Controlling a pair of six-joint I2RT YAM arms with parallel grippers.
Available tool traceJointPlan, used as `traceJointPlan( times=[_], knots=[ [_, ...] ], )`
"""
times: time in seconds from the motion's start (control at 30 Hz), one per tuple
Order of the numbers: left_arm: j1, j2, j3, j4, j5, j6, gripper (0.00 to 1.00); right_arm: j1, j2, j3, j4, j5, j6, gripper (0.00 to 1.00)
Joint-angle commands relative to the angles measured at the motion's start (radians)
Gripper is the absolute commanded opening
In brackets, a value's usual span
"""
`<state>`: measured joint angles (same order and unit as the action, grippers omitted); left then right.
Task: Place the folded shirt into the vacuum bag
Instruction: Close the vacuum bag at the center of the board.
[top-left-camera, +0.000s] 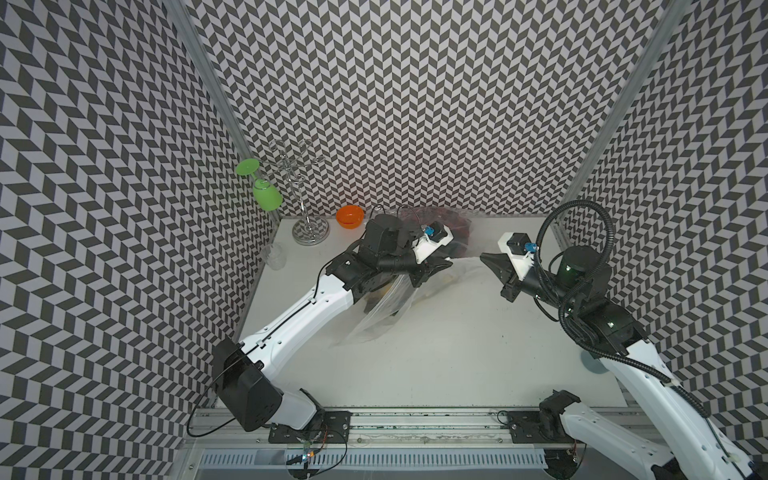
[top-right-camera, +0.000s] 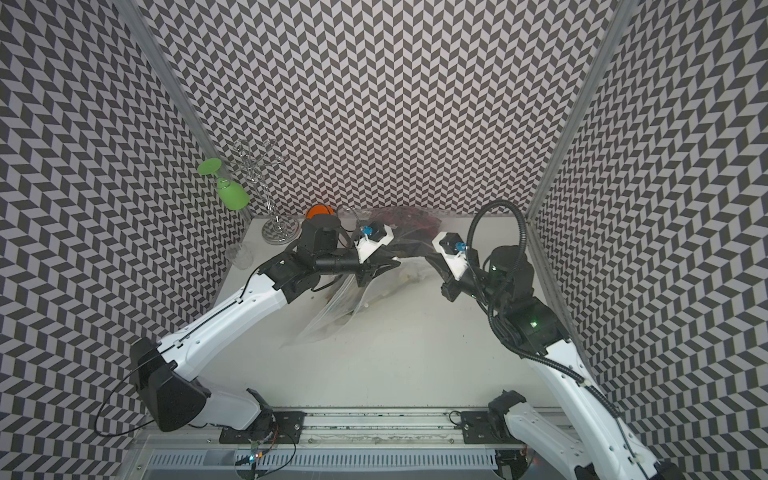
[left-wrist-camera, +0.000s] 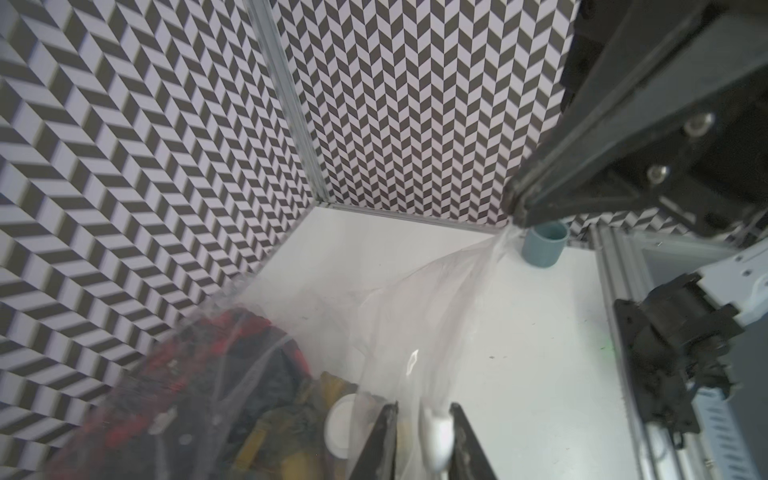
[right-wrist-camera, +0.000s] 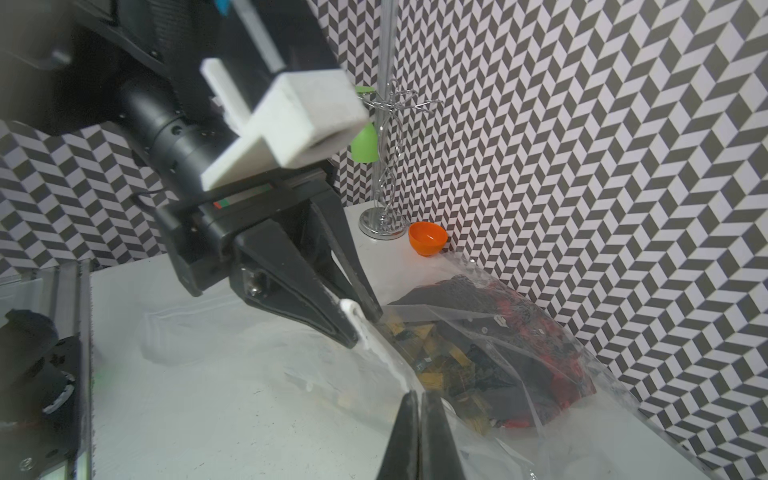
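Table (top-left-camera: 457, 353), back-left corner: stemware stand (top-left-camera: 309, 232), a goblet (top-left-camera: 266, 195) hanging upside down off its left side; bowl (top-left-camera: 350, 217) just right of its base.
Left edge: tumbler (top-left-camera: 274, 257), in front of the stand.
Centre back: vacuum bag (top-left-camera: 374, 316), running from the rear wall toward the front left; shirt (right-wrist-camera: 519, 345) inside, at the rear end.
Over the bag: left gripper (left-wrist-camera: 424, 411), zip slider (left-wrist-camera: 436, 432) between its parted jaws; right gripper (top-left-camera: 484, 257) near on its right, closed on the bag's film.
Right edge: cup (left-wrist-camera: 544, 247), beside the right arm.
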<state>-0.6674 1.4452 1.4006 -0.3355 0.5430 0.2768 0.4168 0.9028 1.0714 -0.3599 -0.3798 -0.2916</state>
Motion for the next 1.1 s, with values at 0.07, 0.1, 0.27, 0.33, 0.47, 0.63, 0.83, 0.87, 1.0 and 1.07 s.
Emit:
traceJointPlan(
  times=[0.07,0.1,0.27,0.33,0.47,0.63,0.83,0.87,1.0,1.07],
  knots=[
    [0.031,-0.061,-0.027,0.066,0.018,-0.048,0.56,-0.001,-0.005,0.044,0.047,0.015,0.019,0.0],
    [0.03,-0.068,-0.029,0.067,0.031,-0.048,0.59,-0.001,0.0,0.052,0.038,0.005,0.018,0.0],
    [0.031,-0.082,-0.041,0.073,0.074,-0.027,0.68,-0.001,0.013,0.071,0.023,-0.036,0.019,0.0],
    [0.031,-0.071,-0.032,0.057,0.086,-0.01,0.68,0.0,0.015,0.071,0.022,-0.039,0.022,0.0],
    [0.012,-0.046,-0.001,-0.002,0.12,0.003,0.68,0.0,0.019,0.069,0.021,-0.045,0.03,0.0],
    [-0.028,-0.074,-0.046,0.044,0.103,-0.021,0.69,0.003,0.023,0.072,0.019,-0.047,0.034,0.0],
    [-0.078,-0.014,-0.02,0.034,0.067,-0.012,0.68,0.005,0.028,0.078,0.019,-0.047,0.034,0.0],
    [-0.079,0.0,-0.013,0.021,0.057,-0.004,0.67,0.005,0.027,0.081,0.017,-0.049,0.031,0.0],
    [-0.068,0.044,0.021,0.003,0.015,0.015,0.58,0.007,0.027,0.085,0.012,-0.057,0.031,0.0],
    [-0.063,0.064,0.049,-0.002,0.018,0.018,0.46,0.005,0.024,0.083,0.012,-0.059,0.032,0.0]
  ],
)
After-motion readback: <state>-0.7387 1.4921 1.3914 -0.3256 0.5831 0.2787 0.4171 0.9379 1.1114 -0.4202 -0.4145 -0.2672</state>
